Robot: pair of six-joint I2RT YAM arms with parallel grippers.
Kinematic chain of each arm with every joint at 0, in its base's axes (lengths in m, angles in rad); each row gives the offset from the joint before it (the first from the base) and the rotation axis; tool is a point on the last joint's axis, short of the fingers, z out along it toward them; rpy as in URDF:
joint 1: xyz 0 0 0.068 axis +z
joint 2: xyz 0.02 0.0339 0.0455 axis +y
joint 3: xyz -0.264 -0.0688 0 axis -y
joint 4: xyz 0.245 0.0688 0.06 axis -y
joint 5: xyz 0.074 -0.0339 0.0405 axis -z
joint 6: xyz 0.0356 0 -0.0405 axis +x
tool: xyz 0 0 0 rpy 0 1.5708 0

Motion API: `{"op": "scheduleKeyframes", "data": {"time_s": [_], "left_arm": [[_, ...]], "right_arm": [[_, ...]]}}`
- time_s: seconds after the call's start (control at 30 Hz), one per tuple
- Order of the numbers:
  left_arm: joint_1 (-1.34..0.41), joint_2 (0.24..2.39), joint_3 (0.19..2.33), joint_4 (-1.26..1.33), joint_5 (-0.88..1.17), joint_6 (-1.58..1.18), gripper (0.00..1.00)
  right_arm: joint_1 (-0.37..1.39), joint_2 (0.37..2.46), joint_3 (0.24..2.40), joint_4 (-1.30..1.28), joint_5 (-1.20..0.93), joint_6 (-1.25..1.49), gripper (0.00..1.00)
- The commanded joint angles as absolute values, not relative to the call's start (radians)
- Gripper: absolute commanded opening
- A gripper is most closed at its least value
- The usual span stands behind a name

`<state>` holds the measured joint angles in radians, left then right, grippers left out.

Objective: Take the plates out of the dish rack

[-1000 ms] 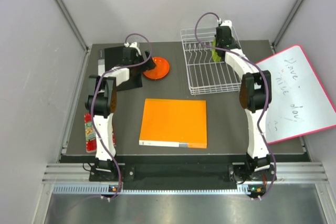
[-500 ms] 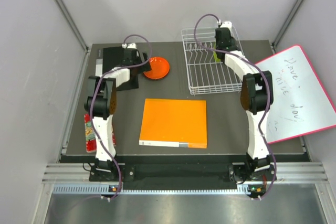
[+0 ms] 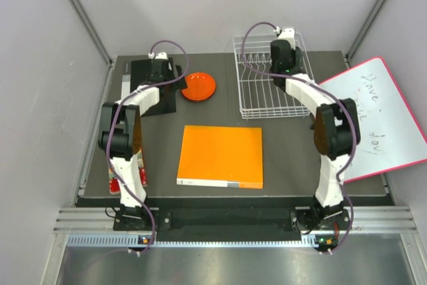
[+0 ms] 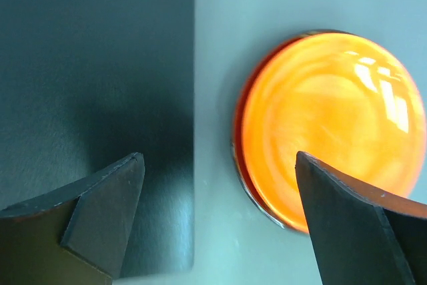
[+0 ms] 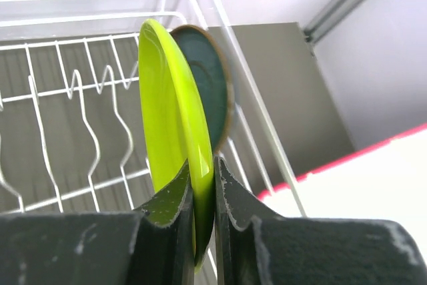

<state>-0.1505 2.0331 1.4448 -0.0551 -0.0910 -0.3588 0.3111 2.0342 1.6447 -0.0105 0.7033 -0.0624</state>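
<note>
The white wire dish rack (image 3: 267, 85) stands at the back right. In the right wrist view the lime green plate (image 5: 167, 111) is being lifted out of the rack's prongs (image 5: 70, 85). My right gripper (image 5: 202, 165) is shut on its rim. A dark grey-blue plate (image 5: 212, 85) stands just behind it. From above, my right gripper (image 3: 283, 58) covers both plates. The orange plate (image 3: 200, 87) lies flat on the table left of the rack. My left gripper (image 3: 177, 85) hangs open at its left edge. In its wrist view, the left gripper (image 4: 219, 159) holds nothing beside the orange plate (image 4: 333, 125).
A big flat orange square (image 3: 221, 156) lies mid-table. A pink-edged whiteboard (image 3: 373, 118) leans at the right, close to the rack. A black slab (image 3: 143, 75) sits under the left arm, and a red packet (image 3: 113, 165) lies at the left edge.
My right gripper has closed on the lime green plate's rim and is lifting it out of the rack. The left gripper has drawn back leftward off the orange plate, still open.
</note>
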Motion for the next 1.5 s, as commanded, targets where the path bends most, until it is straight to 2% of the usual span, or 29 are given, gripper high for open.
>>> {"op": "scheduleKeyframes", "data": {"time_s": [0.0, 0.07, 0.2, 0.27, 0.43, 0.67, 1.13, 1.23, 1.27, 1.3, 1.37, 1.4, 1.47], "left_arm": [[-0.149, 1.866, 1.407, -0.008, 0.029, -0.353, 0.99], [-0.149, 1.810, 1.362, 0.026, 0.080, -0.365, 0.99], [-0.150, 1.718, 1.260, 0.128, 0.248, -0.467, 0.99], [-0.152, 1.680, 1.188, 0.204, 0.360, -0.529, 0.93], [-0.190, 1.658, 1.151, 0.271, 0.511, -0.568, 0.92], [-0.251, 1.615, 1.074, 0.445, 0.597, -0.696, 0.91], [-0.334, 1.583, 0.996, 0.506, 0.534, -0.701, 0.90], [-0.336, 1.578, 0.986, 0.528, 0.537, -0.704, 0.74], [-0.336, 1.577, 0.985, 0.531, 0.540, -0.706, 0.64], [-0.336, 1.575, 0.977, 0.535, 0.543, -0.706, 0.40], [-0.336, 1.572, 0.969, 0.552, 0.546, -0.709, 0.18], [-0.336, 1.574, 0.968, 0.557, 0.554, -0.707, 0.00], [-0.336, 1.580, 0.969, 0.574, 0.569, -0.709, 0.00]], "right_arm": [[0.336, 1.807, 1.550, 0.066, 0.762, -0.017, 0.00], [0.347, 1.718, 1.491, 0.034, 0.740, 0.032, 0.00], [0.360, 1.588, 1.415, -0.089, 0.477, 0.178, 0.00], [0.367, 1.516, 1.346, -0.098, 0.402, 0.254, 0.00], [0.382, 1.381, 1.197, -0.042, 0.066, 0.428, 0.00], [0.465, 1.286, 0.996, 0.098, 0.005, 0.549, 0.00], [0.549, 1.313, 0.847, 0.416, -0.164, 0.739, 0.00], [0.551, 1.318, 0.835, 0.451, -0.192, 0.756, 0.00], [0.549, 1.318, 0.825, 0.457, -0.193, 0.764, 0.00], [0.549, 1.316, 0.821, 0.466, -0.199, 0.772, 0.00], [0.549, 1.316, 0.818, 0.474, -0.199, 0.775, 0.00], [0.549, 1.316, 0.818, 0.477, -0.201, 0.772, 0.00], [0.551, 1.318, 0.824, 0.473, -0.206, 0.765, 0.00]]}}
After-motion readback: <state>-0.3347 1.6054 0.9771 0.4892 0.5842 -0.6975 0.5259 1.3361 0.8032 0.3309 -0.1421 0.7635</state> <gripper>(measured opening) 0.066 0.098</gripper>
